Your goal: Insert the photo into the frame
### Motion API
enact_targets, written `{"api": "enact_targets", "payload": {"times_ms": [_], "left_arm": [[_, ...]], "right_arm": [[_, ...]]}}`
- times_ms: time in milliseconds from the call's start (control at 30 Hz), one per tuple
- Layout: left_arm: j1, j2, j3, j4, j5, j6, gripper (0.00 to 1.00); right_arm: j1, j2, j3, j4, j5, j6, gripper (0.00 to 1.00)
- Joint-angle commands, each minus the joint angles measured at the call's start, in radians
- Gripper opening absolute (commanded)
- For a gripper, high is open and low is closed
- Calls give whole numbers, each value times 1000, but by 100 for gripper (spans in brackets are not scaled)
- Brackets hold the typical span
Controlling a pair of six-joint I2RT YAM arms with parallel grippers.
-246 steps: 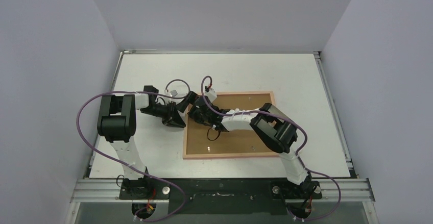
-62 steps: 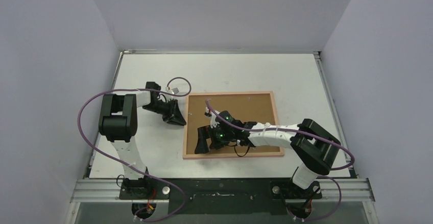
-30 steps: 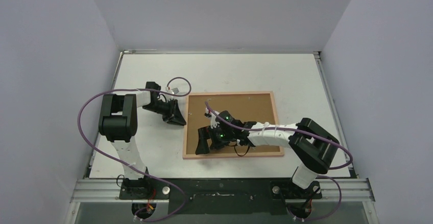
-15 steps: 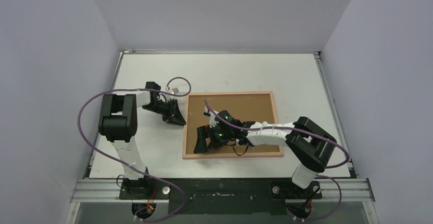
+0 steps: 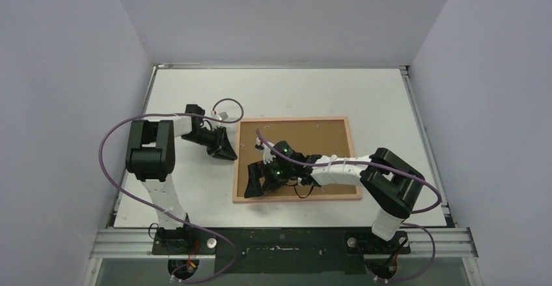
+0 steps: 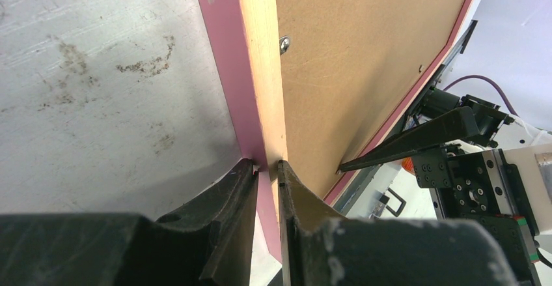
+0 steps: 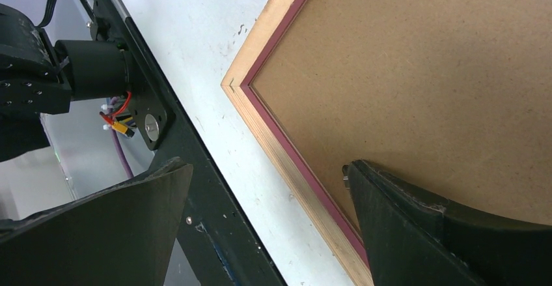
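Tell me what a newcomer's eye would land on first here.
A large picture frame lies face down on the white table, its brown backing panel up. The left fingers pinch its left edge, while the right fingers stand wide open above its near-left corner.

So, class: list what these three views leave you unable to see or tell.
- The photo: in no view; the backing panel would cover it.
- Pane of the frame: face down, every view.
- Panel's near-left part, top view: under the right gripper.
- Grip of the left gripper, top view: too small.
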Motion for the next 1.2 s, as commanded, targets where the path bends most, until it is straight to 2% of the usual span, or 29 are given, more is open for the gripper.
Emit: {"api": "enact_targets", "payload": {"times_ms": [0, 500, 600, 733, 867, 933, 1067, 1167], "left_arm": [[6, -10, 16, 38, -71, 23, 16], [8, 15, 69, 52, -100, 3, 16], [21, 6, 109, 19, -92, 3, 16], [72, -66, 142, -47, -60, 34, 18], [102, -158, 175, -183, -30, 153, 25], [95, -201, 181, -253, -25, 234, 27], [-5, -299, 118, -370, -72, 424, 33], [-126, -377, 28, -360, -175, 511, 34]], "right_arm": [[24, 17, 18, -37, -60, -28, 95], [21, -8, 97, -223, -154, -139, 95], [-4, -9, 158, -284, -109, -180, 96], [-134, -74, 207, -296, -68, -203, 100], [-310, -117, 254, -288, -32, -233, 100], [-380, -91, 313, -319, 56, -267, 100], [-487, 35, 447, -366, 229, -351, 100], [-535, 174, 595, -390, 249, -395, 100]]}}
